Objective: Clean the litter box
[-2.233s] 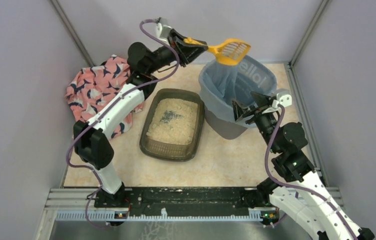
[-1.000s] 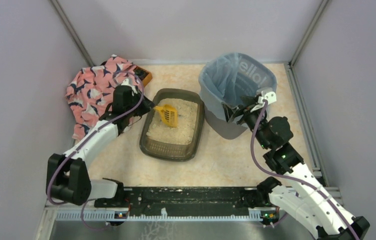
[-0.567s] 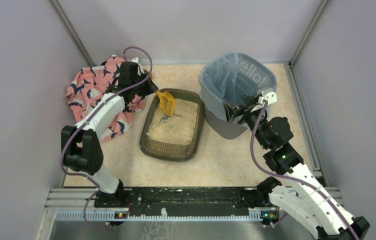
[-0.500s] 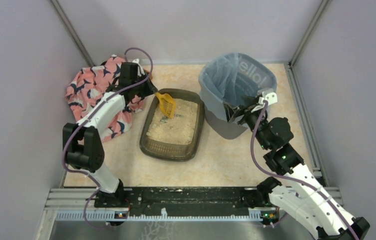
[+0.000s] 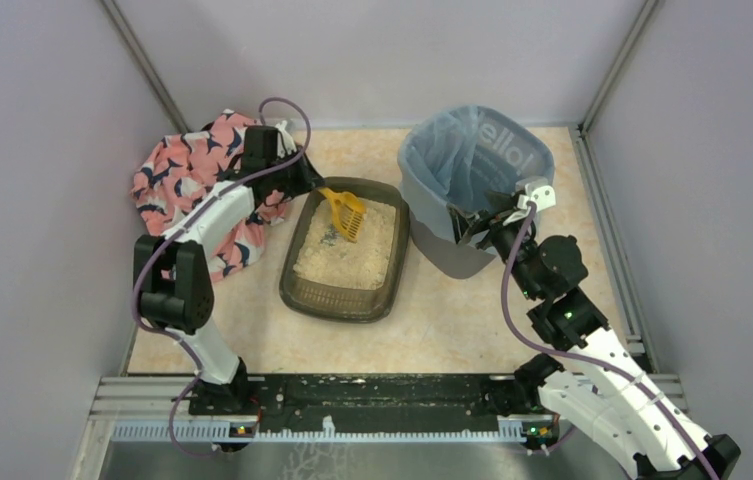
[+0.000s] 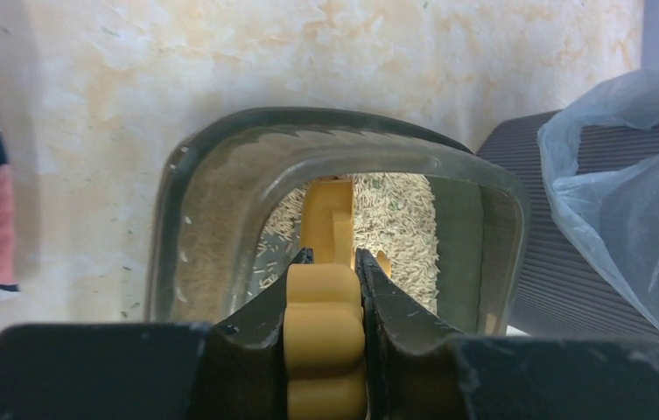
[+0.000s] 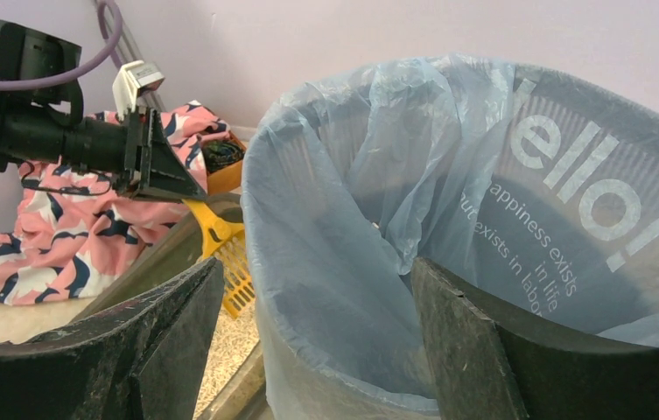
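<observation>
The litter box [image 5: 337,305] is set mid-counter, beside the lined bin [image 5: 472,165]. The scoop [image 5: 347,213] is clamped by its handle in the left gripper [image 6: 333,262], with its blade tipped into the far end of the litter. The blade is best slid shallowly under the grey patch [image 5: 329,236], then raised level so clean grains are sifted back. The right gripper [image 5: 482,225] is spread apart astride the bin's near rim.

The left claw [image 5: 313,187] has brought the scoop [image 5: 348,214] from above the bin [image 5: 430,165] down into the litter box [image 5: 340,301]. The scoop has just swung slightly right.
</observation>
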`<act>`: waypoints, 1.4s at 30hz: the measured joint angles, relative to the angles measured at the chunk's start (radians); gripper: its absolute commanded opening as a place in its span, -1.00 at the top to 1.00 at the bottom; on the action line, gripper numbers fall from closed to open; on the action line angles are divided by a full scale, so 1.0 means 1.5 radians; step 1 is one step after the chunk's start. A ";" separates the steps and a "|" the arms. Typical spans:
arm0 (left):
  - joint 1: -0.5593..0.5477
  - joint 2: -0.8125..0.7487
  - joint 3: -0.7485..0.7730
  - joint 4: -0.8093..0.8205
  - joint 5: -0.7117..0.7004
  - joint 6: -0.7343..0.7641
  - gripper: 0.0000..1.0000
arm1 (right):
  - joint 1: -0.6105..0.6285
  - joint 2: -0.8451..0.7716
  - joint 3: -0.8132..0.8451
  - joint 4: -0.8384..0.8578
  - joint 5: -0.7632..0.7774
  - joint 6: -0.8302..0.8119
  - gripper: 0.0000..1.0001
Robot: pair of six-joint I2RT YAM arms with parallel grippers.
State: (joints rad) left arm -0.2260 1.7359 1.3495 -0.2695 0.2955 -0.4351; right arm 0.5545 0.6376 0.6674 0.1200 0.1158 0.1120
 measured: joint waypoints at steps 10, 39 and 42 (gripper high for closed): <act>-0.010 0.001 -0.118 0.155 0.067 -0.106 1.00 | 0.000 0.003 0.000 0.001 -0.001 -0.003 -0.57; 0.136 0.036 -0.373 0.619 0.379 -0.381 1.00 | 0.000 0.014 0.000 0.009 -0.001 -0.003 -0.57; 0.161 0.036 -0.391 0.655 0.399 -0.411 1.00 | 0.000 0.016 0.000 0.010 -0.001 -0.004 -0.57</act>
State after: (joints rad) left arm 0.0151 1.7893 0.7628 0.7132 0.8932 -1.0519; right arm 0.5545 0.6621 0.6674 0.1356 0.1150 0.1066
